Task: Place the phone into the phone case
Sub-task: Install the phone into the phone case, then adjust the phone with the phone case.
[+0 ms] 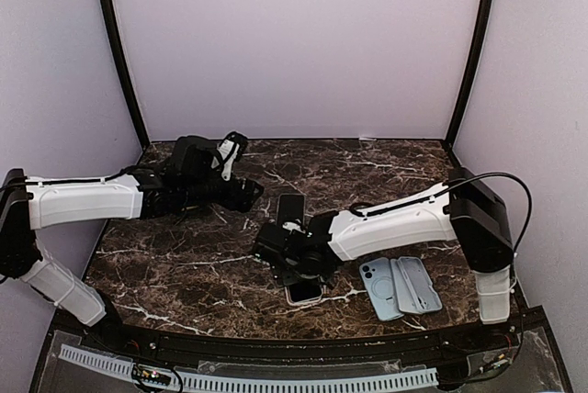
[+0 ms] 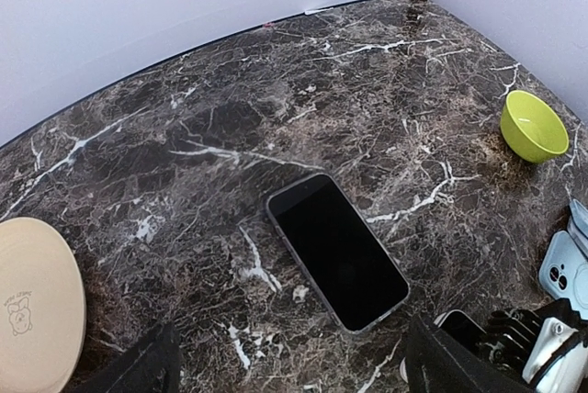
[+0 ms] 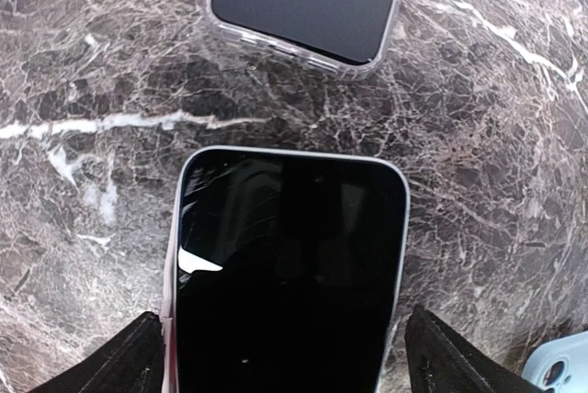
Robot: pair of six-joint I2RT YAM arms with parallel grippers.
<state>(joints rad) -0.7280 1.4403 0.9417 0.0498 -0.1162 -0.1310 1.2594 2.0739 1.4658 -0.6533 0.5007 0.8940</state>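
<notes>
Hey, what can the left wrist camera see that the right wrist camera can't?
Only left wrist: a green bowl at the picture's right and a beige round disc at its left edge. Only right wrist: the white-rimmed phone's screen close up; the left wrist view catches just its corner beside the right arm. Both: the dark phone in a clear case, part of a light-blue cover and the marble table.

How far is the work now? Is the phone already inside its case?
Looks done: the phone lies flat, screen up, with a pale rim around it, so it seems cased; full seating I cannot confirm. In hand: nothing; the right end effector stands open astride it, the left end effector is open and apart. Remaining: perhaps pressing the corners.
</notes>
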